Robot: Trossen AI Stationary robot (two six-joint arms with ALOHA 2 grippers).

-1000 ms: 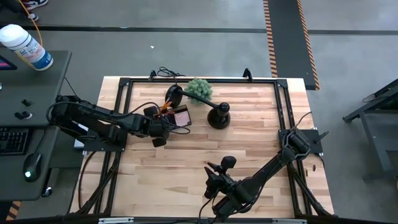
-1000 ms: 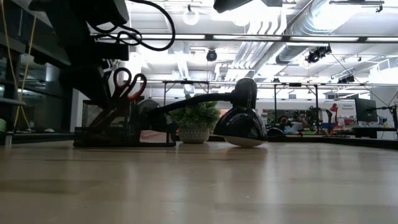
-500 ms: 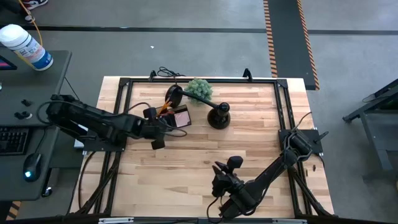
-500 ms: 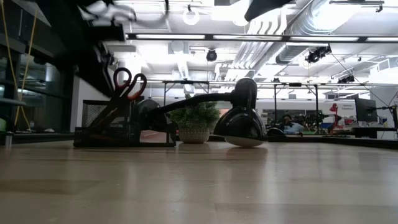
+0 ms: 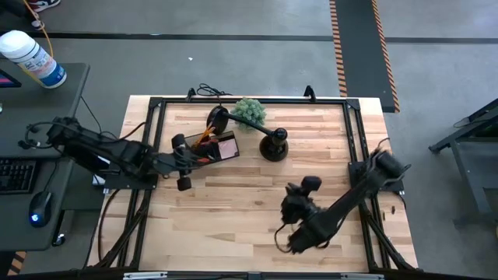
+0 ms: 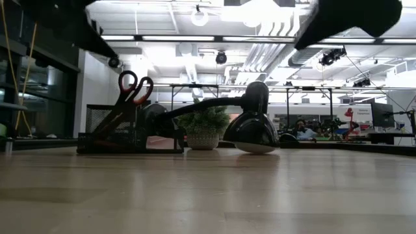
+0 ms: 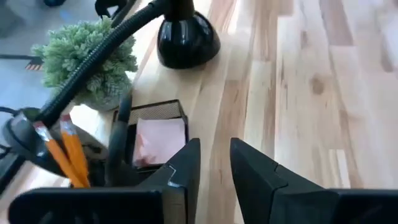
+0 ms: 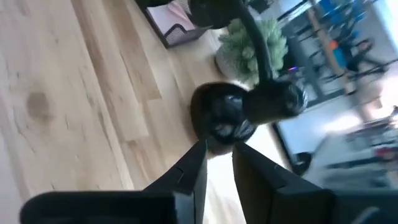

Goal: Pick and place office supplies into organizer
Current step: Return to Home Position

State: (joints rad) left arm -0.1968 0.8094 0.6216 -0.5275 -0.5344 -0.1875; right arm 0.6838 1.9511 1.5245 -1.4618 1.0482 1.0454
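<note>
1. Table [image 5: 233,225]: no loose supplies show anywhere around the desk organizer [image 5: 220,148], so the sorting looks finished.
2. Black lamp [image 5: 274,145]: its base stands just beside the organizer, and its neck arches back over the organizer's far edge.
3. Left gripper [image 5: 180,162]: it hovers just beside the organizer, on the side away from the lamp. Its wrist view shows the fingers drawn nearly together with nothing between them. The right gripper [image 5: 298,196] hangs well apart from the organizer, beyond the lamp base, and is likewise pinched in and empty.
4. Organizer: probably a light, stiff mesh box that would skid if bumped, so it is best gripped by a wall.
5. Scissors [image 6: 133,88]: only the low view shows them plainly, standing handles-up in the organizer. They look rigid and are likely the heaviest item, so take them by the handle loops.
6. Pink sticky-note pad [image 7: 160,140]: it lies flat in an open compartment. It is light with soft edges, so pinch it across two sides.
7. Pencils [image 7: 74,155]: the left wrist view shows two, where the high view shows only an orange streak. They are slim and stiff and would roll if dropped.
</note>
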